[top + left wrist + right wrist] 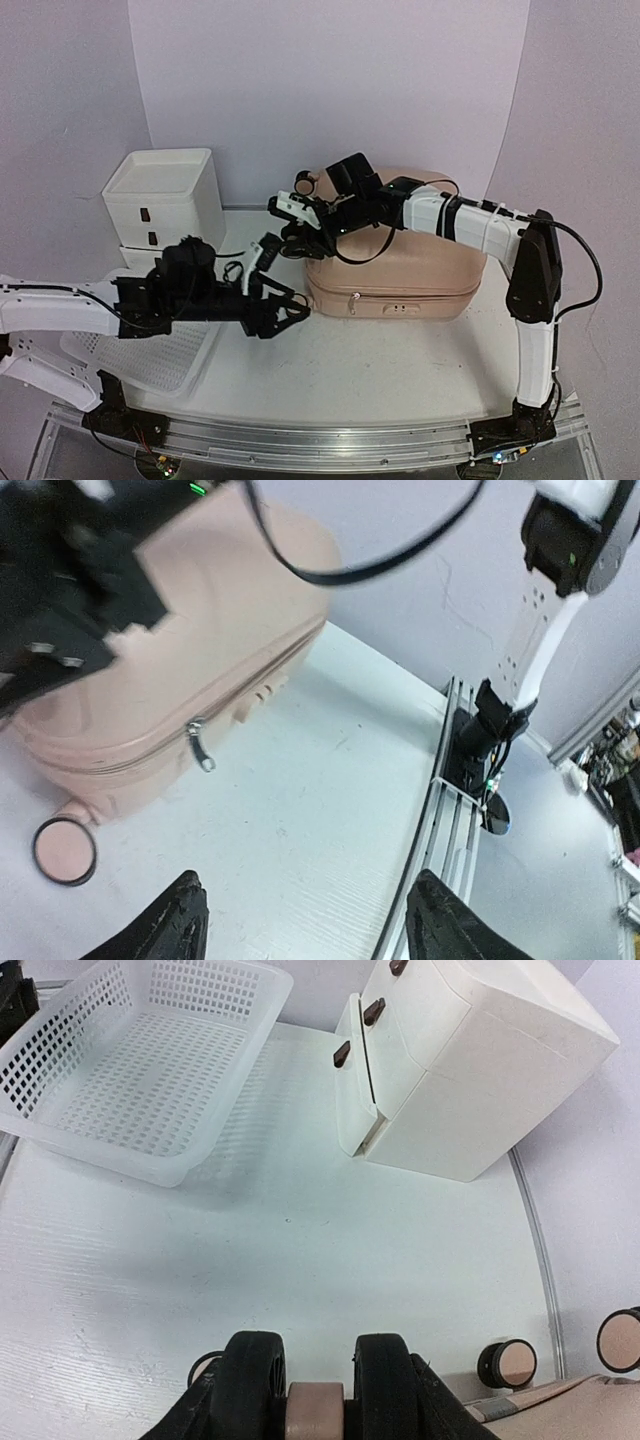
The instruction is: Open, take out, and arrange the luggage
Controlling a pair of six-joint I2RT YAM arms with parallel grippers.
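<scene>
Pink hard-shell luggage (400,280) lies zipped toward the back right of the desk (380,360), right gripper (318,1355) clamped on a caster wheel (315,1410), left gripper (308,910) wide and empty; the swivelling wheel could slip free if pulled.

White drawer unit (480,1090), mesh basket (140,1070)

On the desk (400,360): 1 pink luggage (400,270), 1 white drawer unit (165,205) showing 3 dark knobs (374,1010), 1 white mesh basket (150,355), plus 2 arms, left arm (50,305) and right arm (470,225)
</scene>
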